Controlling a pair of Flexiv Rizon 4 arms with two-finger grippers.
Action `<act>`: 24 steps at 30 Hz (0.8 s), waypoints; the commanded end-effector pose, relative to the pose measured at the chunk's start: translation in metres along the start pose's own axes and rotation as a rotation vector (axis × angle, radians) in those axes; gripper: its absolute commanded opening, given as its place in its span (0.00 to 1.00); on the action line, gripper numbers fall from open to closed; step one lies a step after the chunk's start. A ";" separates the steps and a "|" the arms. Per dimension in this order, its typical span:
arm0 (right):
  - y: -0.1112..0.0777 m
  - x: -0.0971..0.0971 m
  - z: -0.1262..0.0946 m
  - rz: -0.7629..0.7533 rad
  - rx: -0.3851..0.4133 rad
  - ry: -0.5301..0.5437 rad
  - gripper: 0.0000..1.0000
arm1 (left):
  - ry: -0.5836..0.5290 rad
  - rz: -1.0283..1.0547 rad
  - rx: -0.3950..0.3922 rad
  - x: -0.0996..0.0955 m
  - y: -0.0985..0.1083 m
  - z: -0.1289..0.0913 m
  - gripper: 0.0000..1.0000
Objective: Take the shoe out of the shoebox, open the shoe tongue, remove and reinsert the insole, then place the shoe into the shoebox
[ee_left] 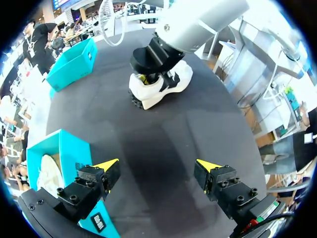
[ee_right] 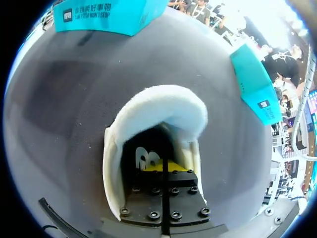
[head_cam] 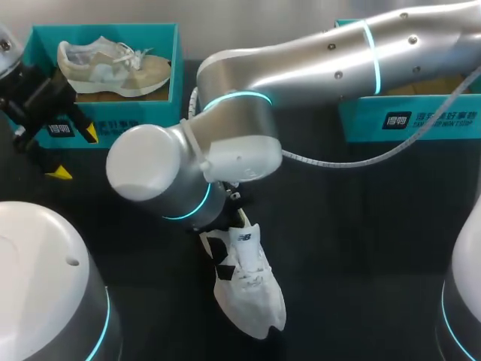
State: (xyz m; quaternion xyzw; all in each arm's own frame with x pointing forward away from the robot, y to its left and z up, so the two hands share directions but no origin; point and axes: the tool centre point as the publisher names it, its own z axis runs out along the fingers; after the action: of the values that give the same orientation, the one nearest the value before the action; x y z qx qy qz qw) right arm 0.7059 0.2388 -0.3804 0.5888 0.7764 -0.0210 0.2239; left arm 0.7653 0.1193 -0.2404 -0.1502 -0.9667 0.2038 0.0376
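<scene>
A white shoe (head_cam: 249,295) lies on the dark table, toe toward the front edge. My right arm reaches in from the right to the middle. Its gripper (ee_right: 163,167) is shut, and its fingers are pushed down inside the shoe's opening (ee_right: 158,106). Whether anything is pinched between them is hidden. In the left wrist view, the same shoe (ee_left: 163,87) sits well ahead of my left gripper (ee_left: 157,166). The left gripper (head_cam: 75,153) hangs open and holds nothing, just in front of the left teal shoebox (head_cam: 177,71). That shoebox holds a beige shoe (head_cam: 113,68).
A second teal shoebox (head_cam: 409,120) stands at the back right, partly behind my right arm. The left shoebox (ee_left: 59,148) lies right beside the left gripper's finger. Bare dark tabletop (ee_left: 163,134) stretches between the left gripper and the white shoe.
</scene>
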 end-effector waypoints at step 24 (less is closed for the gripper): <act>-0.006 0.012 0.019 0.039 0.122 0.151 0.00 | -0.001 0.000 -0.002 0.001 0.000 0.000 1.00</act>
State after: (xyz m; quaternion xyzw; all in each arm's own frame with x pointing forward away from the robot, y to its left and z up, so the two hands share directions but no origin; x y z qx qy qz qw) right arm 0.6967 0.2461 -0.3993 0.6170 0.7755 -0.0216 0.1319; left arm 0.7653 0.1193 -0.2403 -0.1501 -0.9667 0.2037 0.0376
